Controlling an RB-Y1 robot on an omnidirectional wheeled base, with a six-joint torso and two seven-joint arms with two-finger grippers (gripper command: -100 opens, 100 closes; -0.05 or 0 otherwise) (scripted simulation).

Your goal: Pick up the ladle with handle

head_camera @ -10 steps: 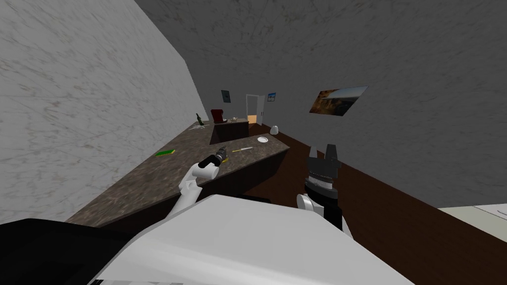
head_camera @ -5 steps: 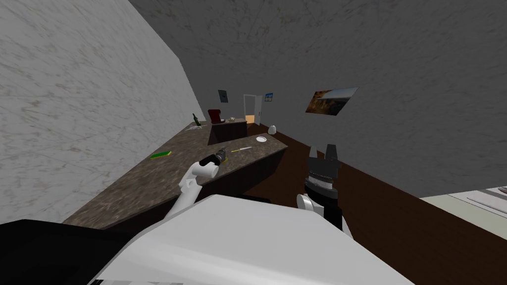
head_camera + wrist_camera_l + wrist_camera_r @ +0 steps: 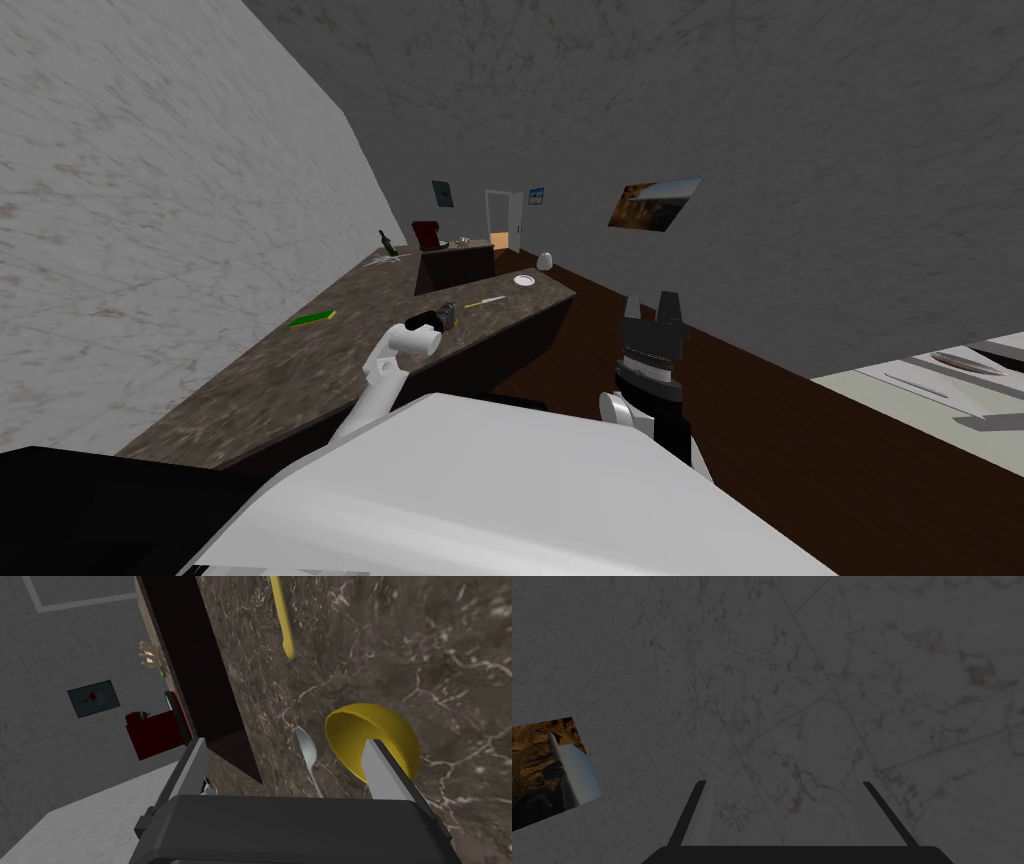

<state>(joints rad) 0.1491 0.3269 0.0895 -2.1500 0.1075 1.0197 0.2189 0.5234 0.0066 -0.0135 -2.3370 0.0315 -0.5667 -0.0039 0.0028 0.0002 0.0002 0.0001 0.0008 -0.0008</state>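
Where the dark brown marbled surface (image 3: 300, 370) runs along the pale wall, a flat green oblong (image 3: 313, 318) is seen lying furthest left, well apart from the rest. Next, the left pincer (image 3: 444, 316) is held low over the surface, its fingers spread wide and gripping nothing. The yellow, round-bowled ladle (image 3: 350, 741) lies on the surface at the pincer's tips, partly covered by one finger (image 3: 385, 773). A grey spoon-shaped piece (image 3: 307, 753) lies just beside it; whether that is its handle cannot be told. A long yellow stick (image 3: 282, 621) is seen further ahead, and a small white plate (image 3: 523, 280) beyond it. Further right, the right pincer (image 3: 652, 300) is raised over the dark brown floor (image 3: 800, 460), its fingers likewise apart and empty.
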